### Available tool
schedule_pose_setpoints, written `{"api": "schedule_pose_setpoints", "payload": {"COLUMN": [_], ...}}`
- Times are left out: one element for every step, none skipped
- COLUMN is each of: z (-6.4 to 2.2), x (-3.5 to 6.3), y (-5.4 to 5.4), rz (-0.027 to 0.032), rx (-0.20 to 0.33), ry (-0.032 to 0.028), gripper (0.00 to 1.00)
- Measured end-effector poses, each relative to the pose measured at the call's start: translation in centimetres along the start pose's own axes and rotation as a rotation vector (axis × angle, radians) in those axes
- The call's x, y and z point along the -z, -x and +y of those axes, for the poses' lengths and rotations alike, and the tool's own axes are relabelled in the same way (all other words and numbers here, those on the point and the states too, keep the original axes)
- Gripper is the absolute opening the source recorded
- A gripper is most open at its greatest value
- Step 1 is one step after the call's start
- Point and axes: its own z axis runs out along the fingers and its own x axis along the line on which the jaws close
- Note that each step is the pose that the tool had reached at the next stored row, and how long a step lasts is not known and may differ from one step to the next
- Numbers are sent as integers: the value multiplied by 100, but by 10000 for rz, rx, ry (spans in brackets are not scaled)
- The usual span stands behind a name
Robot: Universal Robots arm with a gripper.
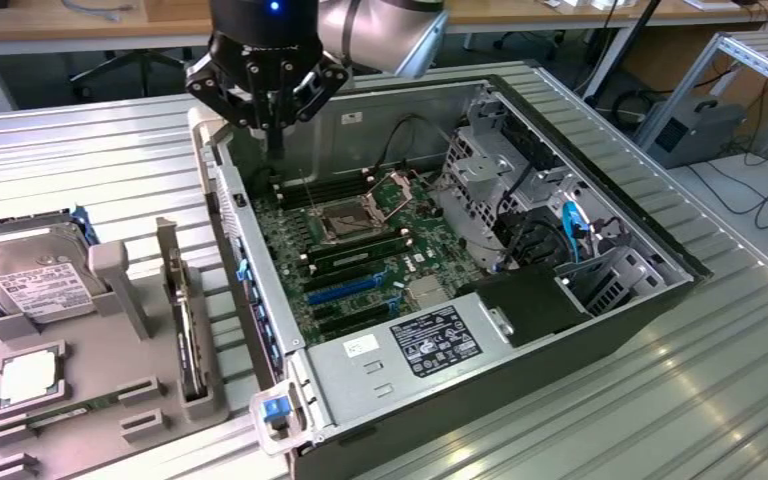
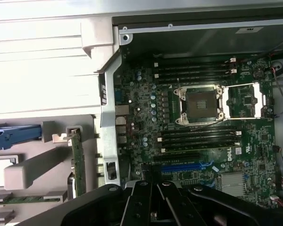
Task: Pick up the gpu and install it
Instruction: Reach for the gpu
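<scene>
The gpu [image 1: 184, 310] is not in my hand. It stands on its long edge in a slot of the grey holder tray [image 1: 124, 400], outside the computer case [image 1: 598, 300], with its tan end bracket [image 1: 167, 262] uppermost. I judge it is parked on edge like that so the top edge sits free for a pinch from above. In the wrist view I see the same card [image 2: 77, 162] as a narrow green strip just beyond the case's side wall [image 2: 108, 117].

The gripper [image 1: 275, 135] hangs above the far corner of the open case with its jaws drawn together and nothing between them. I see its dark fingers [image 2: 141, 202] closed over empty air. The card lies down and off to the side from the hand, across that wall and well apart from it, so the pick is not yet made.

Straight below the hand is the motherboard [image 1: 357, 250]. The open processor socket [image 2: 201, 103] sits between banks of memory slots, and the blue expansion slot [image 2: 184, 166] is close under the fingers in the wrist view. I judge the case lies on its side so the slots face up toward me.

Farther out than the card, the tray also holds a hard drive [image 1: 31, 275], a processor chip [image 1: 31, 375] and a memory stick [image 1: 71, 412].
</scene>
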Motion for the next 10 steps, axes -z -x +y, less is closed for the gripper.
{"api": "schedule_pose_setpoints", "payload": {"z": [-3,-4,-8,-12,-14,-16,-19,-20,-23,-26], "x": [1,1,3,4,5,5,6,7,8,9], "y": [-41,-58,-103,-153,-180,-207,-249,-272,-308,-344], "rz": [-1,0,0,0,0,0,0,-1,-1,-1], "rx": [1,1,-1,-1,0,0,0,0,-1,-1], "ry": [0,0,-1,0,0,0,0,1,0,0], "gripper": [11,11,11,11,11,11,11,11,11,11]}}
